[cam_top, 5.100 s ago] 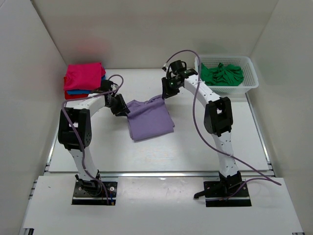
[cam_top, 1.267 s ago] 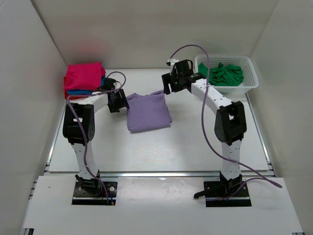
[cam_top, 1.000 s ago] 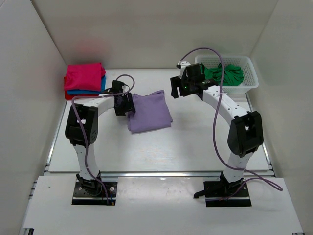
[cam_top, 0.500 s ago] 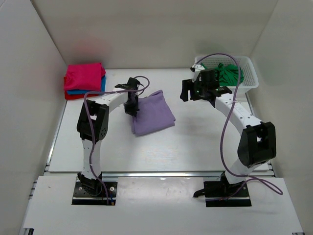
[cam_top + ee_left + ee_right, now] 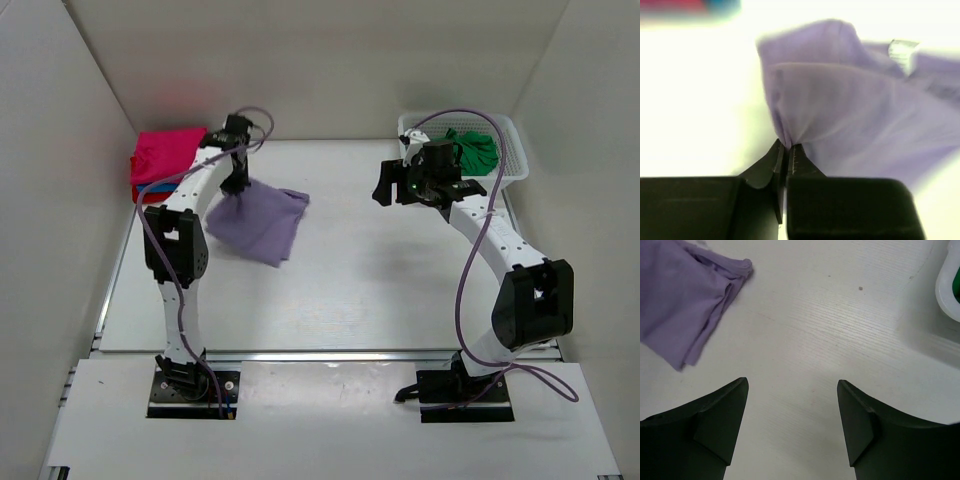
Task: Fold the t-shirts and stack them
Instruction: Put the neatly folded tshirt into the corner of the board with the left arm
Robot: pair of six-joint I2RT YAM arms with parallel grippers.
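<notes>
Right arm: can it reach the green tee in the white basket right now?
Probably yes. The right pincer is open, empty, just beside the white plastic lattice basket; the crumpled green cloth t-shirt lies uncovered in it. The pincer faces away, so must turn.

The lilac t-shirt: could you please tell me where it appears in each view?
Top external: lilac t-shirt left of centre, held by the left gripper.
Left wrist: centre and upper right, pinched between the shut jaws.
Right wrist: top left corner.
Shared landmark: the white table.
</notes>
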